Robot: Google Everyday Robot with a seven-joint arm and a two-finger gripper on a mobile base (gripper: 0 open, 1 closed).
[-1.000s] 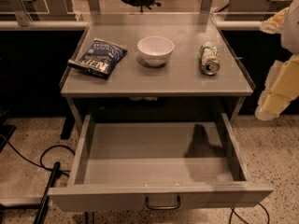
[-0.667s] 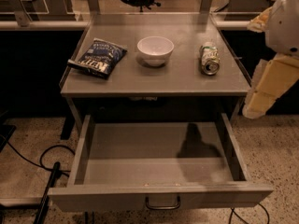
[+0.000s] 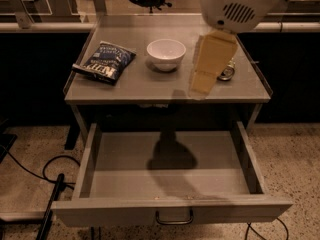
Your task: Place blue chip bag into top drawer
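The blue chip bag [image 3: 105, 61] lies flat on the left part of the grey tabletop [image 3: 150, 86]. The top drawer [image 3: 125, 212] below it is pulled wide open, with nothing in it but the arm's shadow; its dark handle [image 3: 174, 218] is at the centre of the front panel. My gripper [image 3: 202, 81] hangs from the white arm housing [image 3: 240, 4] above the right half of the tabletop, right of the bowl and well apart from the bag. It holds nothing that I can see.
A white bowl [image 3: 166, 53] stands mid-table. A green-and-silver can [image 3: 227, 72] lies at the right, mostly hidden behind the arm. Black cables [image 3: 50, 176] run over the speckled floor at the left. Other desks stand behind.
The arm has swung in from the right edge of the view to above the right half of the tabletop. The bag, bowl, can and drawer have not moved.
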